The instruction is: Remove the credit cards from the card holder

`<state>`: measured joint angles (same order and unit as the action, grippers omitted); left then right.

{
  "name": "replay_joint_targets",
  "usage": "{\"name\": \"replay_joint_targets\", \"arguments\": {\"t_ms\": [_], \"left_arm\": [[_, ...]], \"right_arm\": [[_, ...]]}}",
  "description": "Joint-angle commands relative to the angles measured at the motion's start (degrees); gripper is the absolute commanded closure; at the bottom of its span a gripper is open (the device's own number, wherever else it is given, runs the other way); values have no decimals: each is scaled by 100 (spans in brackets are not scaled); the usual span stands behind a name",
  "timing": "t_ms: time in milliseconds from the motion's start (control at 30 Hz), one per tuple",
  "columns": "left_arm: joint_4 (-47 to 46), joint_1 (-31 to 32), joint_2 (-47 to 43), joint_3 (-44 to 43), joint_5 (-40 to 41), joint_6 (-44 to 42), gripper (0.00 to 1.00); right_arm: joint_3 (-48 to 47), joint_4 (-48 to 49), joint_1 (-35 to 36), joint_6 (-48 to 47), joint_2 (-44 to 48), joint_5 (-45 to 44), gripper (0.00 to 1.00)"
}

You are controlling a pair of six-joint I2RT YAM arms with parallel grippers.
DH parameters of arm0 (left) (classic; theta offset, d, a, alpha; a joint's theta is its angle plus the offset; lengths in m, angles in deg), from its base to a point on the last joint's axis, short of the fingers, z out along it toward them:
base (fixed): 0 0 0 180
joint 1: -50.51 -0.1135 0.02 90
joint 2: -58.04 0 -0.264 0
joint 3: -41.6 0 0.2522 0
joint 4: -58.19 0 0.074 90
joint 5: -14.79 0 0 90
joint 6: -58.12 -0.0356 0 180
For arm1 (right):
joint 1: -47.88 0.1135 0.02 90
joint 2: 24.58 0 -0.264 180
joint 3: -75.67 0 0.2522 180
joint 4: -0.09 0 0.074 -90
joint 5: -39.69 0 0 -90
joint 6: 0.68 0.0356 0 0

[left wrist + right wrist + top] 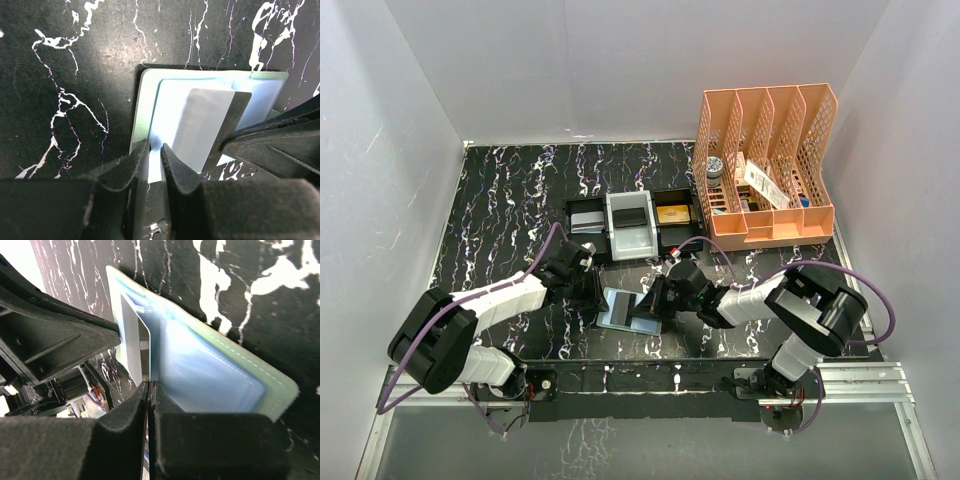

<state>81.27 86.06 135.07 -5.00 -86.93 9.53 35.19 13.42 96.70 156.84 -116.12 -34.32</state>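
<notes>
Right claw (150, 390), jaws pressed together, pinches the grey card (134, 340) at its corner, partly out of the open wallet (225, 375) on the table (500, 200). Left claw (154, 161) nips the wallet's edge. Recommend pulling straight along the pocket.

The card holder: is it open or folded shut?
Open: the card holder shows its pale blue inside, and a grey card sticks partly out.

Your card holder (220, 375) looks soft and matt, stitched along its edge; the card (210, 125) is smooth, glossy plastic; the table (75, 60) shines, polished black marble-look.
</notes>
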Motion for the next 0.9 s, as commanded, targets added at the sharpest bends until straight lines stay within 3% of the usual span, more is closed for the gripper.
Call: {"name": "replay_joint_targets", "arguments": {"t_ms": [0, 200, 400, 533, 667, 867], "left_arm": [[222, 40, -83, 154, 160, -2, 86], [353, 47, -225, 59, 210, 52, 86], [480, 329, -820, -479, 280, 142, 70], [334, 451, -798, -626, 125, 73, 64], [-349, 584, -486, -366, -377, 103, 64], [-451, 655, 26, -106, -173, 128, 71]], "right_arm": [[233, 32, -96, -186, 243, 121, 100], [338, -29, -178, -213, 446, 104, 100], [261, -100, -204, -252, 392, 54, 100], [181, -142, -219, -291, 287, 86, 100], [152, -133, -223, -301, 246, 146, 100], [213, 6, -224, -260, 310, 189, 100]]}}
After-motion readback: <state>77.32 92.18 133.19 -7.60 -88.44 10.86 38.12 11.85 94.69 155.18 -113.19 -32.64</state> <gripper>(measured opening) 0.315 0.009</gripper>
